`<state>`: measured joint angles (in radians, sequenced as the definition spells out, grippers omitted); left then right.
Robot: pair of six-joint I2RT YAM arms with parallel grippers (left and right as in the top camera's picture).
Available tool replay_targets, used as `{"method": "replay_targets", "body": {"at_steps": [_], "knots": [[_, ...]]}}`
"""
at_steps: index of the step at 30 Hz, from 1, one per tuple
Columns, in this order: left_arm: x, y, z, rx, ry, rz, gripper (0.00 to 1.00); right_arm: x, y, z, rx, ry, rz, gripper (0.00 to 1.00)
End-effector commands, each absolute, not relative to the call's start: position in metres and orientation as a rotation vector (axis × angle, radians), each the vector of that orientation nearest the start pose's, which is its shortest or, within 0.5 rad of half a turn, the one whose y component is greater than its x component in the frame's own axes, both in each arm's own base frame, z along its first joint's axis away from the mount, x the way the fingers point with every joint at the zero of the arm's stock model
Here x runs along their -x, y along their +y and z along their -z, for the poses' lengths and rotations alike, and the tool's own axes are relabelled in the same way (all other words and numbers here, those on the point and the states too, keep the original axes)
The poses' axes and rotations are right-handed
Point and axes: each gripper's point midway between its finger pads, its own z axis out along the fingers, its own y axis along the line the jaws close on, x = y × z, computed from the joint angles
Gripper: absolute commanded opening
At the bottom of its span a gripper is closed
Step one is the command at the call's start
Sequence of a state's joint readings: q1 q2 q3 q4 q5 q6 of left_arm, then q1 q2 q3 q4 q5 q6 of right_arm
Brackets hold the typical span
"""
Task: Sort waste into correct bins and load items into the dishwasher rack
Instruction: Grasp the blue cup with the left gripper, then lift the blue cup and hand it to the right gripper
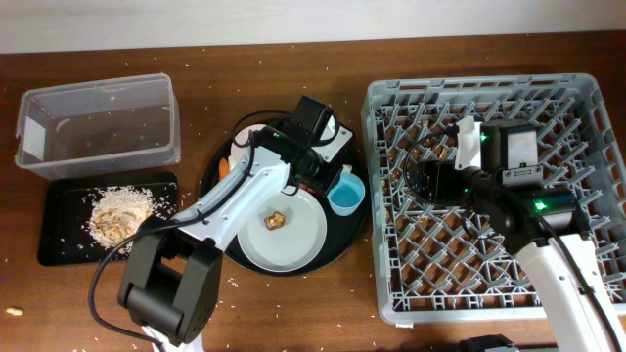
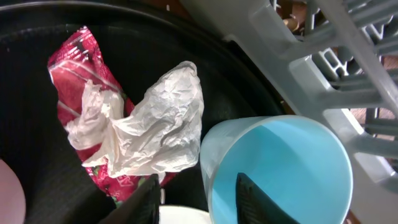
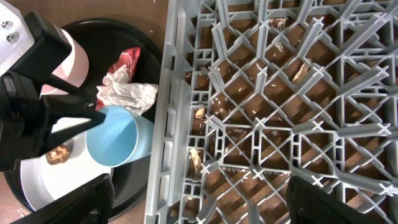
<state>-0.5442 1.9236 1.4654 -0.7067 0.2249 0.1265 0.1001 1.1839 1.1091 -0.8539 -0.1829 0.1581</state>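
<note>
Left wrist: left jaws parted astride rim of blue cup [image 2: 280, 168], not clamped | cup on round black tray [image 2: 124, 25], next to crumpled wrapper [image 2: 143, 124], just beside rack [image 2: 280, 50] | right jaws spread wide over rack pegs

A brown wooden counter [image 1: 313, 315] carries everything. A large round black tray [image 1: 344, 241] sits around its middle. A white wall [image 1: 293, 20] runs along the far edge. One small pale scrap [image 1: 14, 311] lies at the near left corner.
</note>
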Motion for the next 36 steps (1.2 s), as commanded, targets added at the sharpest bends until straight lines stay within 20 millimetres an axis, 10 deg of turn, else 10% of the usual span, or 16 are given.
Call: {"method": "replay_targets", "body": {"at_steps": [1,9,18,36], "knots": [[-0.368,-0.271,-0.070,-1.100,2.553,0.392,0.31,-0.312,0.062,-0.210,-0.001,2.498,-0.324,0.88],[-0.365,-0.272,-0.063,-1.116,2.569,0.368,0.01,-0.312,0.062,-0.210,-0.001,2.499,-0.324,0.88],[-0.395,-0.259,-0.146,-0.962,2.563,0.398,0.00,-0.320,0.064,-0.217,0.004,2.455,-0.338,0.88],[-0.398,-0.255,-0.253,-0.814,2.241,1.370,0.00,-0.335,0.124,-0.270,0.235,2.198,-0.749,1.00]]}}
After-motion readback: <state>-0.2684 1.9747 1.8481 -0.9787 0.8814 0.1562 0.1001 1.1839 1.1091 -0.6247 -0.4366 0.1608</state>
